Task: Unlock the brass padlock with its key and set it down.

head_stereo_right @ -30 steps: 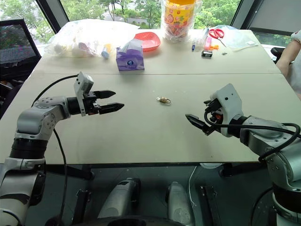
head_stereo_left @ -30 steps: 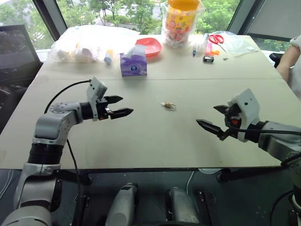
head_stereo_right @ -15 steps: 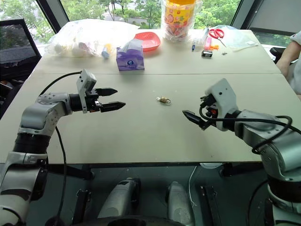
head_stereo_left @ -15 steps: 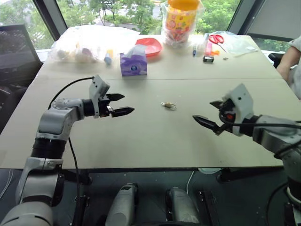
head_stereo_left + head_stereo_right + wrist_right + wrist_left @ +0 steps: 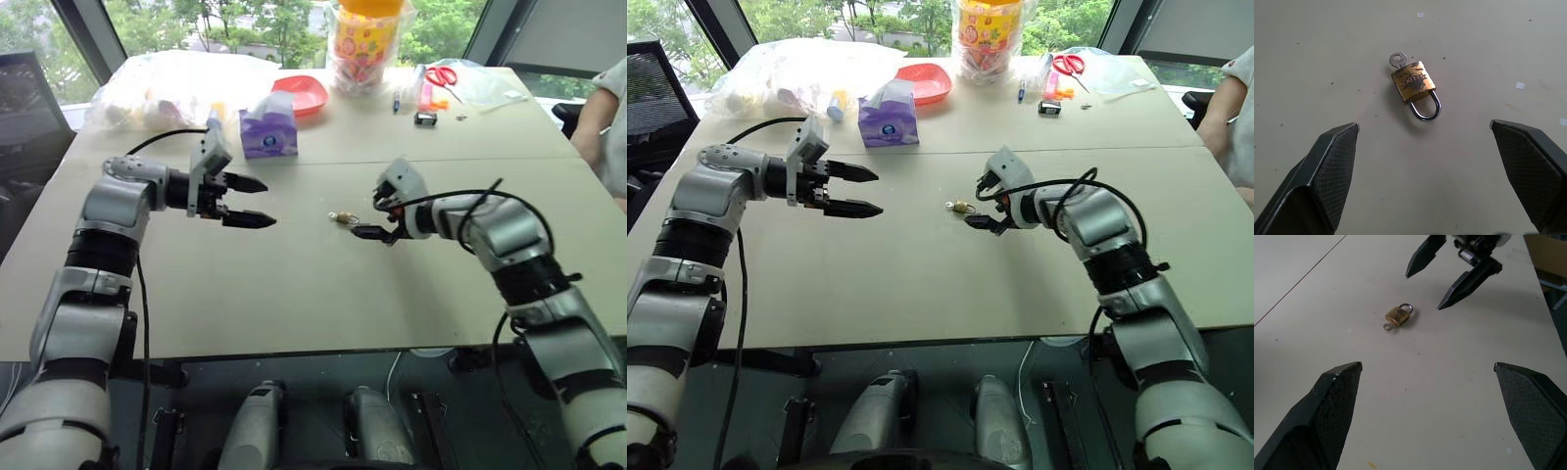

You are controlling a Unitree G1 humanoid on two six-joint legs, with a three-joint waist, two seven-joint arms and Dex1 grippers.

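The brass padlock (image 5: 1414, 85) lies flat on the beige table (image 5: 294, 294) near its middle, with a small silver key (image 5: 1398, 59) in its base and its shackle (image 5: 1426, 110) looking closed. My right gripper (image 5: 370, 216) is open just to the right of the padlock, angled down, its fingers (image 5: 1464, 284) close to it but apart from it. My left gripper (image 5: 266, 204) hangs open above the table well to the left of the padlock (image 5: 1398, 316), pointing toward it with nothing between its fingers.
At the table's far side stand a purple tissue box (image 5: 267, 132), a red bowl (image 5: 304, 93), a clear bag of items (image 5: 162, 93), a jar of colourful things (image 5: 362, 44) and scissors (image 5: 446, 76). A person's arm (image 5: 598, 117) is at the right edge.
My right gripper has swung forward, left and down from the table's right side to just beside the padlock. The left gripper has risen slightly and rolled. Both stay open.
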